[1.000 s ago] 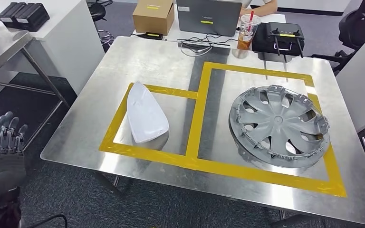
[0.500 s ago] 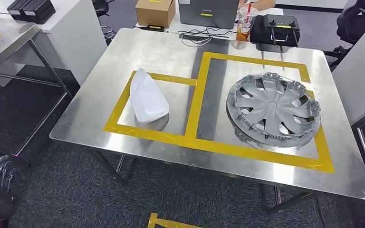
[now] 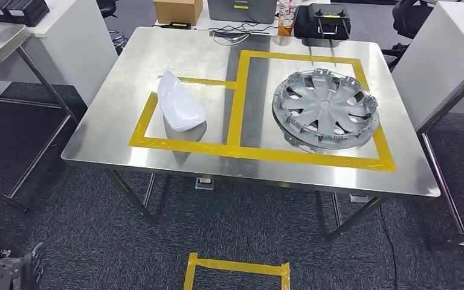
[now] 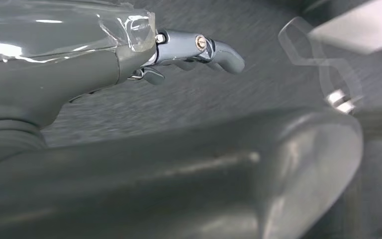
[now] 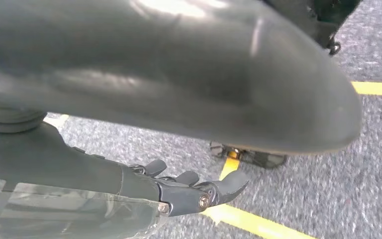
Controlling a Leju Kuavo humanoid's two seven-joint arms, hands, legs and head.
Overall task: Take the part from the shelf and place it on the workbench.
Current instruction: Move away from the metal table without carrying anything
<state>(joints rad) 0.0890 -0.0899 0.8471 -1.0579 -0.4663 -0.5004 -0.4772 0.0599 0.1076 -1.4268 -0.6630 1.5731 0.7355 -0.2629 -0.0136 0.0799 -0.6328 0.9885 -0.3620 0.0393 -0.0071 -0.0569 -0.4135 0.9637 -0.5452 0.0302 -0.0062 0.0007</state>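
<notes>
- Left hand [image 4: 179, 52] is hanging low over the dark carpet [image 3: 157, 241]. Its fingers [image 4: 224, 52] are loosely curled with nothing in them, so not spread wide, and not holding anything either.
- Right hand [image 5: 189, 191] is in the same state: fingers [image 5: 231, 184] bent in a bit, nothing between them, with a strip of yellow floor tape [image 5: 258, 221] on the carpet just past the fingertips.
- The worktop [image 3: 127, 66] is well away from both sets of fingers, out in front of the robot.
- The white part [image 3: 178, 103] lies flat on the worktop inside the smaller yellow tape box [image 3: 142, 121], nowhere near the fingers.
- A grey wheel cover [image 3: 324, 109] sits in the bigger tape box [image 3: 241, 103] next to it, also far from the fingers. The two things aren't touching; a tape line runs between them.
- On the far side there's a cardboard box [image 3: 178, 10], a laptop [image 3: 241, 9], a drink cup [image 3: 287, 15] and a black controller [image 3: 322, 19].
- A yellow tape outline [image 3: 235, 269] marks the carpet on the near side of the worktop.
</notes>
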